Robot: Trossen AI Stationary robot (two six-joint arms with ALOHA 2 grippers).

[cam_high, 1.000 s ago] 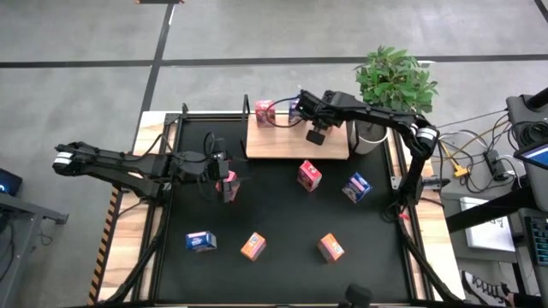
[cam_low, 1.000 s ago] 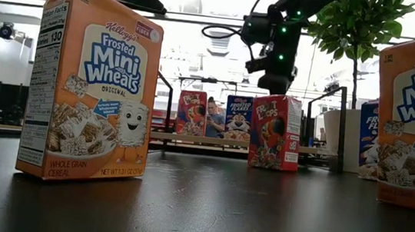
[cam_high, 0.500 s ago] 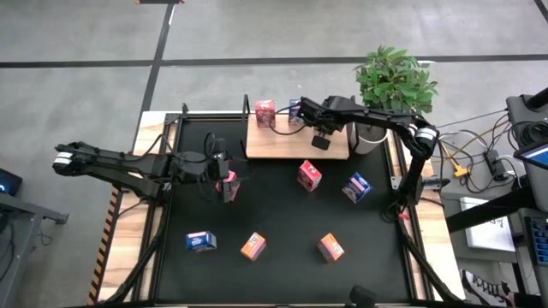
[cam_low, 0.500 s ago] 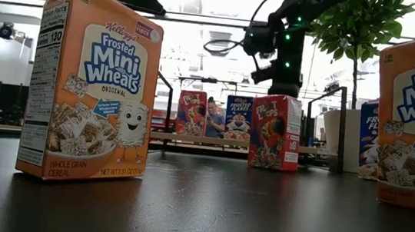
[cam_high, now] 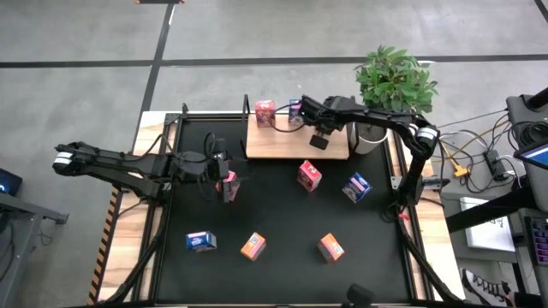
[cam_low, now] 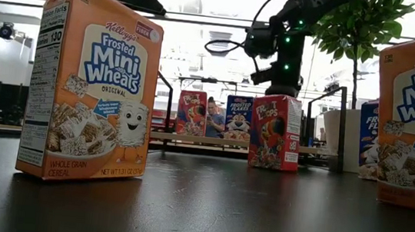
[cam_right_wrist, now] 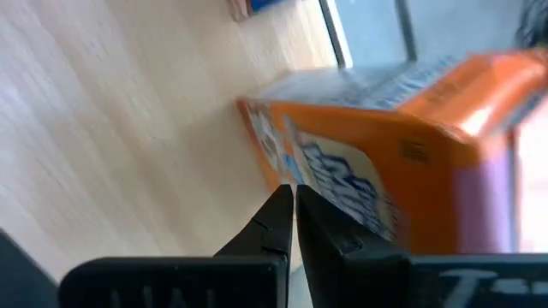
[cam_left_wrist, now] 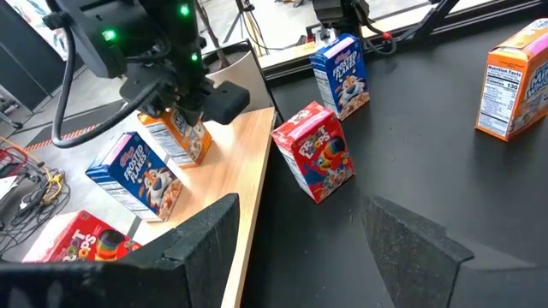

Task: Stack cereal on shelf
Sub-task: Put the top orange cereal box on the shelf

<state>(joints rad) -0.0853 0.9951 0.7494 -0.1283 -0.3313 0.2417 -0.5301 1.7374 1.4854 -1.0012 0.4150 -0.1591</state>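
The shelf [cam_high: 282, 147] is a light-wood board at the table's far edge. On it stand a pink cereal box [cam_high: 265, 112], a blue one [cam_high: 295, 109] and an orange one [cam_left_wrist: 181, 141]. My right gripper [cam_left_wrist: 184, 109] is shut and slants down over the orange box, hiding it from above. My left gripper [cam_high: 223, 175] hovers left of the table's middle. It is open, and only table shows between its fingertips [cam_left_wrist: 300, 214]. A red cereal box [cam_high: 230, 186] shows right beside it from above; whether that box is held or stands below I cannot tell. My right gripper brings its shut fingertips [cam_right_wrist: 288, 201] down from above, slanting, to the orange box's front face near its upper edge [cam_right_wrist: 295, 167]. The box stands upright on the shelf. Whether the fingertips touch it I cannot tell.
Loose boxes stand on the black table: red [cam_high: 309, 174], blue [cam_high: 357, 186], blue [cam_high: 200, 241], orange [cam_high: 253, 246] and orange [cam_high: 330, 247]. A potted plant [cam_high: 394, 79] stands by the shelf's right end. The shelf's near half is bare wood.
My right gripper has sunk a little toward the shelf over the orange box, staying shut. The boxes stand where they were.
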